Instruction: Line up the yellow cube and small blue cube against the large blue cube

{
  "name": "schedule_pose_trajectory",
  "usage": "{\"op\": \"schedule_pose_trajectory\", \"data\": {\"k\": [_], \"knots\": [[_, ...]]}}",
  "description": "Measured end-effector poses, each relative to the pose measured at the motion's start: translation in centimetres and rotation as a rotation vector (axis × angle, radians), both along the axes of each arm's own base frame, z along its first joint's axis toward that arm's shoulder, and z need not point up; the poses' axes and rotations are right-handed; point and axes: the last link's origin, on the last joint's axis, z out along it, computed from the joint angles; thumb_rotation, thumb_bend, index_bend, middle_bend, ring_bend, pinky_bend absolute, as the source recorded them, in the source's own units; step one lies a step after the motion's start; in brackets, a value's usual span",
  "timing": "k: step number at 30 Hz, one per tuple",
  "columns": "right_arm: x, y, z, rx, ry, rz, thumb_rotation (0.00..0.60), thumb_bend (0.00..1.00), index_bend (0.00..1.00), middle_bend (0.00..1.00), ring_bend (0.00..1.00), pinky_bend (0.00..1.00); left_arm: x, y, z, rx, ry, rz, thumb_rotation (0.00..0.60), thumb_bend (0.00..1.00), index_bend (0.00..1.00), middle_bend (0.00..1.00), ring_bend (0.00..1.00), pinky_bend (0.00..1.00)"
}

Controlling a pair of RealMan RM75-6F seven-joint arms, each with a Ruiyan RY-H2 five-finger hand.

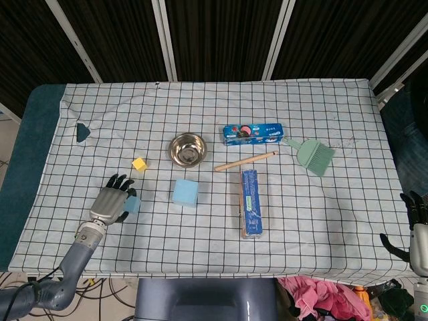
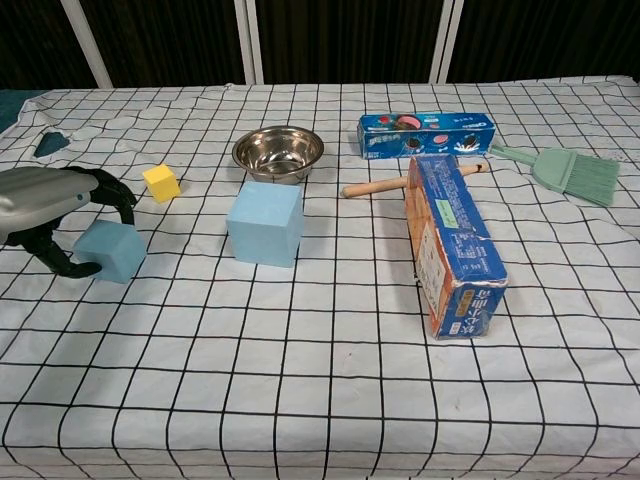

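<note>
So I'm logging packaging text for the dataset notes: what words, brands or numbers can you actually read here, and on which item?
No text is legible in either view.
Blue biscuit pack: pictures of dark round biscuits and white lettering, too blurred to read.
Long blue box: a green label with print on its side, too small to read.
Cubes, steel bowl, brush: no markings seen.

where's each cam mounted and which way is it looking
Head view: high above the near table edge, looking steeply down; left hand with forearm and right hand show.
Chest view: low at the near edge, looking across the table; only the left hand shows.
Shared: left hand at the small blue cube, large blue cube, yellow cube.
</note>
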Motion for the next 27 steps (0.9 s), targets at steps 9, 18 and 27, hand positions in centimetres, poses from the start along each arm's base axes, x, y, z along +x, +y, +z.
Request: {"op": "schedule_pose_trajectory", "data": {"k": [9, 18, 27], "knots": [[-0.06, 0.07, 0.04, 0.001, -0.002, 0.001, 0.600, 0.17, 0.10, 0.05, 0.20, 0.12, -0.07, -0.18, -0.37, -0.002, 0.003, 0.000, 0.600, 0.34, 0.43, 0.15, 0.00, 0.00], [-0.01, -0.04, 0.09, -0.003, -0.011, 0.007, 0.600, 0.17, 0.10, 0.05, 0.20, 0.12, -0.07, -0.18, -0.42, -0.003, 0.011, 0.003, 0.600, 0.34, 0.43, 0.15, 0.00, 0.00], [0.01, -0.08, -0.05, -0.002, -0.006, 0.004, 0.600, 0.18, 0.10, 0.05, 0.20, 0.12, 0.15, 0.10, -0.11, 0.006, 0.027, 0.003, 0.600, 0.34, 0.43, 0.15, 0.00, 0.00]]}}
